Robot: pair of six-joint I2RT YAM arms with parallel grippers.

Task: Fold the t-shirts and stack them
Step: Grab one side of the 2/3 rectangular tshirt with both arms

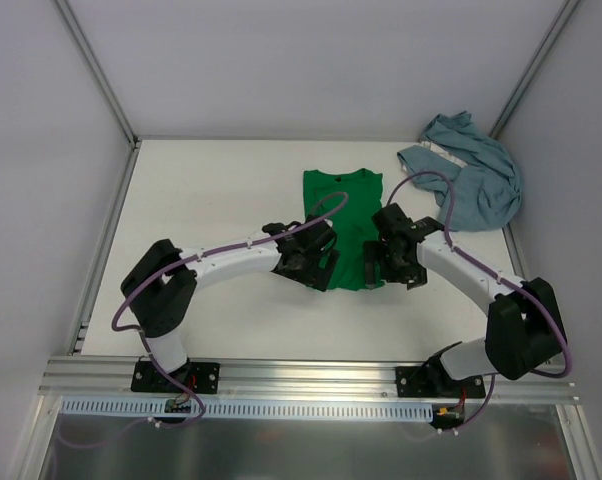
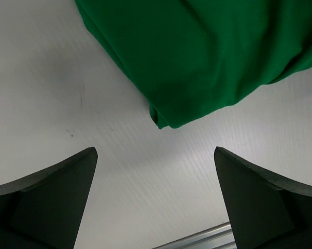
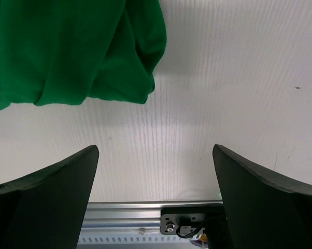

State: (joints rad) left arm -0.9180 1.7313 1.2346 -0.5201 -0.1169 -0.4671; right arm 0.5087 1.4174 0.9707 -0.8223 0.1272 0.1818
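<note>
A bright green t-shirt [image 1: 345, 215] lies flat in a narrow folded strip at the table's middle, collar toward the back. Its near hem corners show in the left wrist view [image 2: 197, 57] and the right wrist view [image 3: 68, 52]. A blue-grey t-shirt [image 1: 471, 175] sits crumpled in the back right corner. My left gripper [image 1: 321, 268] hovers at the green shirt's near left corner, open and empty [image 2: 155, 155]. At the near right corner my right gripper [image 1: 376, 270] also stands open with nothing between its fingers [image 3: 155, 153].
White walls and metal posts enclose the table on three sides. An aluminium rail [image 1: 311, 375] runs along the near edge by the arm bases, also seen in the right wrist view [image 3: 145, 210]. Purple cables loop over both arms.
</note>
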